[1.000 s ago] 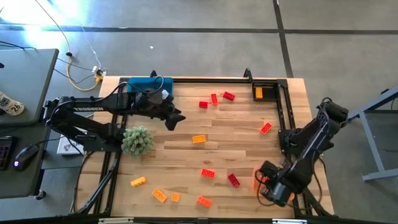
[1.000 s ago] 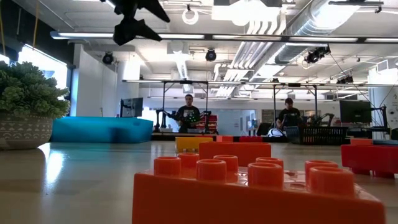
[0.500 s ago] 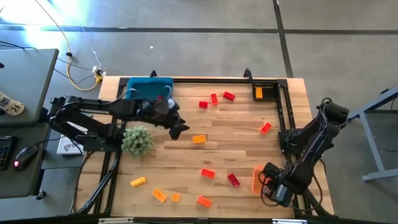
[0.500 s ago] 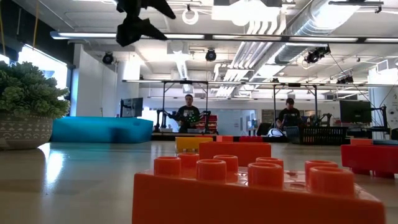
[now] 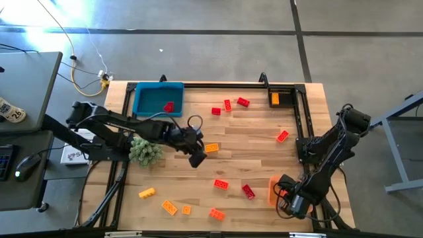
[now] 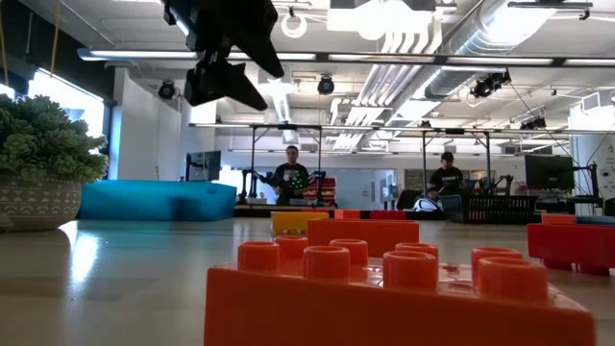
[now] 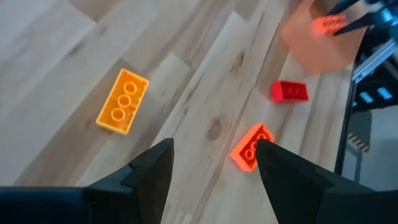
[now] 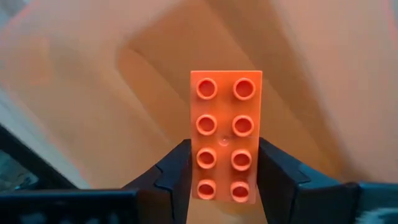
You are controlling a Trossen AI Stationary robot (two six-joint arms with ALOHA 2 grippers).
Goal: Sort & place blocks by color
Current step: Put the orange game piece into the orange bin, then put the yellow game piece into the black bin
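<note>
Sorting by colour at mid-task: the left gripper [image 5: 197,158], fingers apart and empty, hangs over the yellow-orange block [image 5: 211,147] at the middle of the counter [image 5: 251,142]; a clean pick, by judgement, calls for centring the fingers across its short sides before descending. The right gripper [image 5: 285,201] is clamped on an orange block [image 8: 224,135] above the orange tray [image 5: 273,190] at the counter's near right. One red block [image 5: 168,106] lies in the blue tray [image 5: 142,99]; others are scattered. Beyond: a potted plant [image 6: 43,159] and an open workshop with two people [image 6: 291,178] far off
</note>
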